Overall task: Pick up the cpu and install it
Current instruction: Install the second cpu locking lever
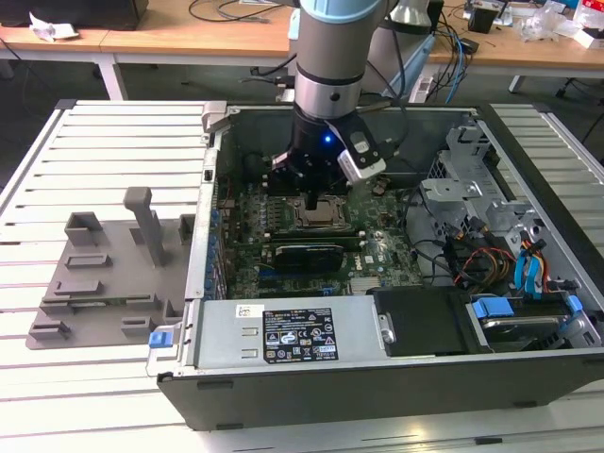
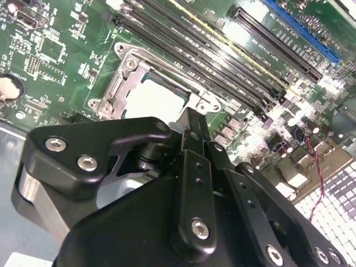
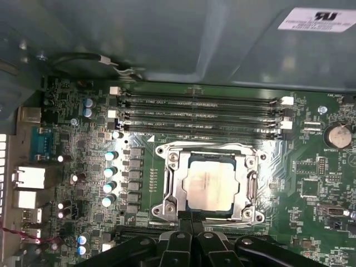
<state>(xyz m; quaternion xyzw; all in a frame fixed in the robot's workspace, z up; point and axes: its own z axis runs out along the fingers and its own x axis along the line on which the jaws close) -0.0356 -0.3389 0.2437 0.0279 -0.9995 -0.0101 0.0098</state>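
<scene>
The cpu, a pale silvery square, lies flat inside the metal socket frame on the green motherboard. It also shows in the second wrist view as the cpu and in the exterior view as the cpu. My gripper hangs just over the socket's edge inside the open computer case. Its black fingers are pressed together with nothing between them, as seen at the gripper and the gripper. I cannot tell whether the tips touch the cpu.
Memory slots run beside the socket. A dark expansion card, a power supply and a drive cage with cables crowd the case. A grey plastic tray with upright posts sits on the slatted table at the exterior view's left.
</scene>
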